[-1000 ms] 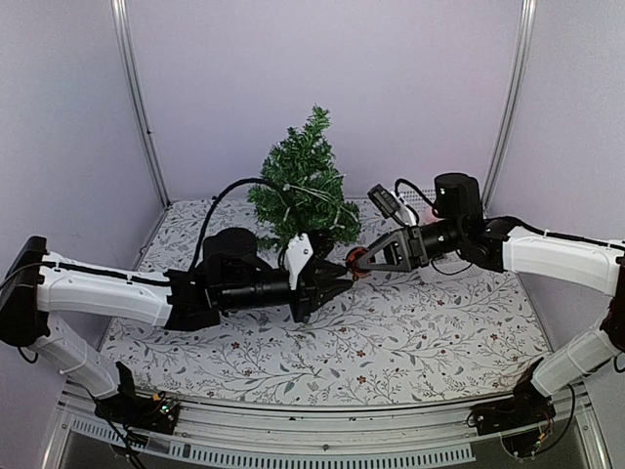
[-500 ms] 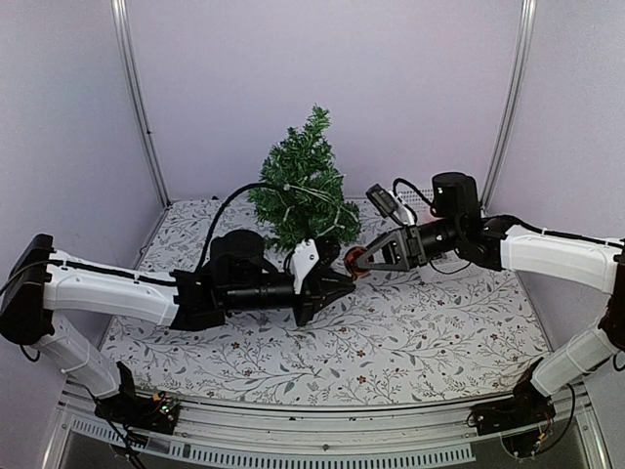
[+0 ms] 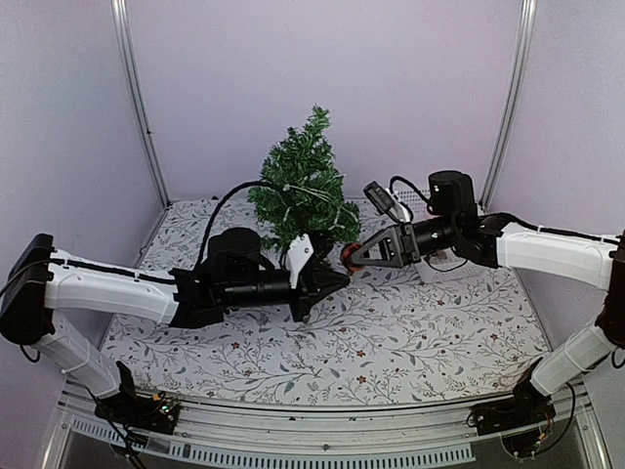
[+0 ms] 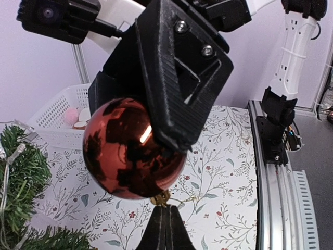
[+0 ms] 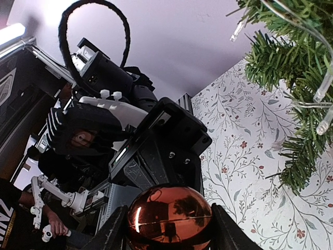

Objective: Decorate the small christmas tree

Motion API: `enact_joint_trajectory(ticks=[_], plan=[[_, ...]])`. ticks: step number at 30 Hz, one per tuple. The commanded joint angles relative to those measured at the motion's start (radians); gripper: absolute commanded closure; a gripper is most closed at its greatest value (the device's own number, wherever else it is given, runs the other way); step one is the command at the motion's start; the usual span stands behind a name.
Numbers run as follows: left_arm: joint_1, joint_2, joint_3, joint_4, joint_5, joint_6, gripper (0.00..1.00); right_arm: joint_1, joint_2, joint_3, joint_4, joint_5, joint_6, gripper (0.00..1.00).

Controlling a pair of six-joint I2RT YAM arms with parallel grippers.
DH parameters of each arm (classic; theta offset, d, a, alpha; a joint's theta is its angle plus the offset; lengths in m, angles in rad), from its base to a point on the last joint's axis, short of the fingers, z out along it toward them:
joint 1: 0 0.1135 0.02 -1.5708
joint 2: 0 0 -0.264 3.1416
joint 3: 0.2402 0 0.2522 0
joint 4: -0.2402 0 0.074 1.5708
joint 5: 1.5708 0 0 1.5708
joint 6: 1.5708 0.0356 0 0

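The tree (image 3: 303,191) stands at 12 o'clock on the surface (image 3: 410,332), near its back edge. The basket (image 4: 54,114) sits at 3 o'clock of the tree, behind the right arm (image 3: 547,249). The ball (image 4: 130,151) is above the surface at 4 o'clock of the tree's foot, in the grip of the right hand (image 3: 357,255). The left hand (image 3: 340,277) lies at 7 o'clock of the ball, its tip just beside the ball's cap (image 4: 160,198).

Pale lilac walls (image 3: 391,88) enclose the table (image 3: 439,332) (floral-printed cloth on top). Metal posts (image 3: 138,98) stand at the back corners.
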Motion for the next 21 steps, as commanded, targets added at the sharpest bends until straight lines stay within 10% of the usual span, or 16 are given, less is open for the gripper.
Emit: enact_joint_trajectory(ticks=[1,21], plan=[[0.014,-0.019,-0.028,0.064,-0.027,-0.042,1.0,0.0,0.022,0.024,-0.015,0.075,-0.014,0.72],[0.077,0.02,-0.053,0.031,-0.12,-0.096,1.0,-0.004,0.114,0.079,-0.02,0.193,-0.03,0.73]])
